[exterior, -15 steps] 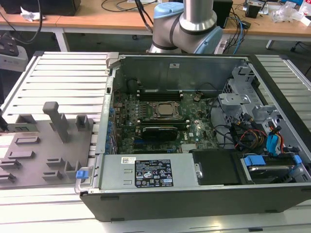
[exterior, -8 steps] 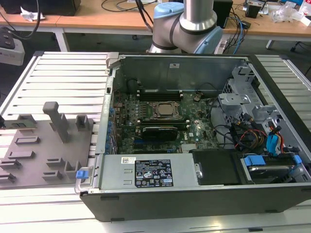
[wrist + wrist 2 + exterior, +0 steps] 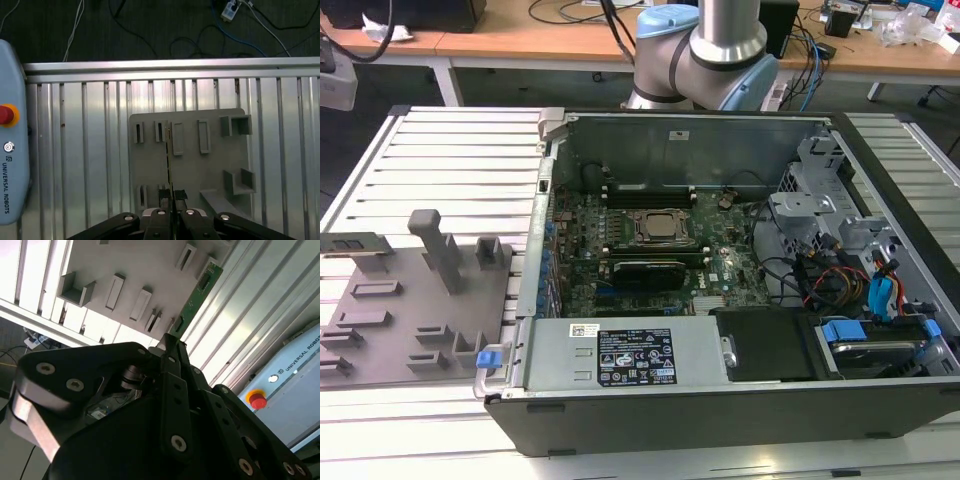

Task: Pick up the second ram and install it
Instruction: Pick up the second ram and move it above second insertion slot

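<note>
Evidently the end effector (image 3: 172,340) has its black fingers pressed together on one end of the ram (image 3: 197,292), a thin green stick with dark chips that points away from the fingertips. In the first wrist view the end effector (image 3: 172,199) pinches the same ram (image 3: 168,165), seen edge-on as a narrow dark line. The ram lies over the grey tray (image 3: 200,170), in line with one column of its narrow pockets. It may hang just above the tray or rest an end in a pocket; from these angles I cannot tell which.

The tray (image 3: 150,265) sits on the ribbed aluminium table (image 3: 75,150). A pale control box (image 3: 12,165) with a red button (image 3: 4,114) lies at the table's edge, well apart from the tray.

In the exterior view the tray (image 3: 395,320) is on the exterior view's left, just beside the open computer case (image 3: 650,420). The motherboard (image 3: 620,290) lies inside the case. The arm (image 3: 705,50) rises behind the case.
</note>
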Motion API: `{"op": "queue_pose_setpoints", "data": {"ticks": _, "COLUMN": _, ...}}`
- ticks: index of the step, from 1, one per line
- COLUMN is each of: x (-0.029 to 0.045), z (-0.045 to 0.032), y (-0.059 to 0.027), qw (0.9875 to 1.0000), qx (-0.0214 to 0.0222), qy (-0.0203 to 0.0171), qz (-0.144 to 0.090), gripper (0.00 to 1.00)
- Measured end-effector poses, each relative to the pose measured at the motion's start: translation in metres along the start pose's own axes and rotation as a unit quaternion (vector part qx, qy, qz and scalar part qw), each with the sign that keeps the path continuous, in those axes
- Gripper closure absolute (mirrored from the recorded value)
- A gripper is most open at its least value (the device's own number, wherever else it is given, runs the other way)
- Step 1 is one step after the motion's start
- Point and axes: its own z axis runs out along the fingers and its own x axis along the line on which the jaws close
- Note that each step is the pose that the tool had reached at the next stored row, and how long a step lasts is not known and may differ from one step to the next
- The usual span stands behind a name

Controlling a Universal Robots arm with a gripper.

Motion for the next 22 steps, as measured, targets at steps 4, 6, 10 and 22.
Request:
{"op": "queue_pose_setpoints", "data": {"ticks": 4, "x": -0.0002, "z": -0.0077, "y": 0.0003, "qw": 1.0, "qx": 0.0, "qy": 0.0, "qz": 0.0, "gripper": 0.87}}
{"op": "queue_pose_setpoints", "data": {"ticks": 6, "x": -0.0003, "z": -0.0145, "y": 0.0007, "qw": 1.0, "qx": 0.0, "qy": 0.0, "qz": 0.0, "gripper": 0.87}}
{"op": "queue_pose_setpoints", "data": {"ticks": 10, "x": -0.0005, "z": -0.0234, "y": 0.0011, "qw": 1.0, "qx": 0.0, "qy": 0.0, "qz": 0.0, "gripper": 0.87}}
{"op": "queue_pose_setpoints", "data": {"ticks": 22, "x": -0.0009, "z": -0.0439, "y": 0.0019, "qw": 1.0, "qx": 0.0, "qy": 0.0, "qz": 0.0, "gripper": 0.87}}
